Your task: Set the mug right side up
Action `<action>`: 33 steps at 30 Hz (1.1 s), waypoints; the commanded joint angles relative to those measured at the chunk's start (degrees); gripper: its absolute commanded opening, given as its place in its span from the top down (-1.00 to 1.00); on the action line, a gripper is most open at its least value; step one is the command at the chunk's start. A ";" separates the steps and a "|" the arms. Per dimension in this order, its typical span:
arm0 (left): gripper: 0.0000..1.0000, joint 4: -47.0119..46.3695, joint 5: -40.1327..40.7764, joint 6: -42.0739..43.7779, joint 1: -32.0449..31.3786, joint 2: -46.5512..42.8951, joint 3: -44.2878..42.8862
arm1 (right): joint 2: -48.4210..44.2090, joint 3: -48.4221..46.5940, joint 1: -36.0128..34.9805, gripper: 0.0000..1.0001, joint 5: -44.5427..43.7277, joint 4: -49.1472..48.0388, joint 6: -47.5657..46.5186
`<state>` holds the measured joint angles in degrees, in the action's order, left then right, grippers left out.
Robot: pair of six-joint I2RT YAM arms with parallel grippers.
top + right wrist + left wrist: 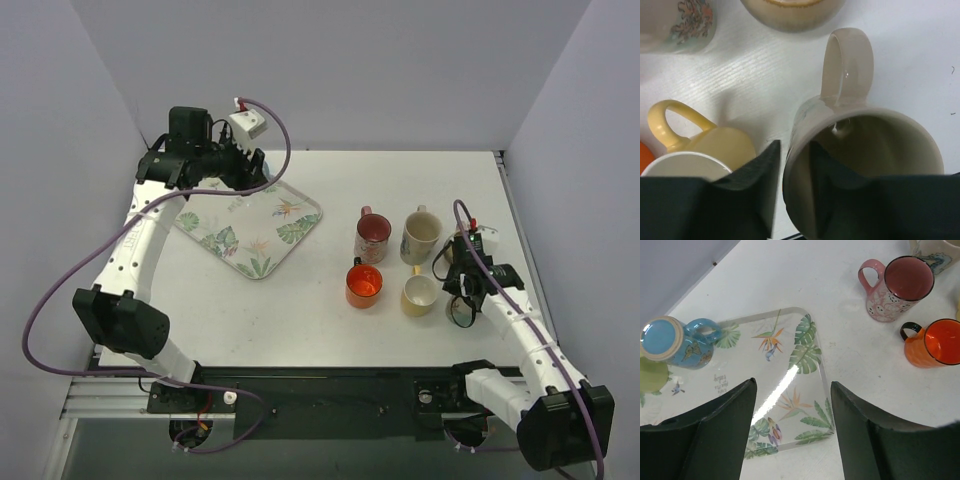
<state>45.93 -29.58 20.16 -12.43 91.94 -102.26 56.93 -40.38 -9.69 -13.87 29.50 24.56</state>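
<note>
Right wrist view: I have the right gripper (794, 150) opening around the rim wall of the beige mug (875, 140), mouth up beside the yellow mug (725, 147); a gentle release seems the step in hand, backing off next; the left gripper (792, 385) hangs spread.

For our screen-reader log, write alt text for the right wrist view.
The right gripper opens around the wall of an upright beige mug, one finger inside it. A yellow mug stands beside it on the white table.
</note>
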 commanded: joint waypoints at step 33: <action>-0.38 -4.28 21.94 74.93 -2.16 46.75 -29.31 | -9.82 -12.26 -1.20 -0.84 -4.32 9.70 -2.93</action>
<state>37.85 -7.55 92.75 -14.55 136.94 -128.27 47.03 -51.86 -10.59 -15.59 38.04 22.35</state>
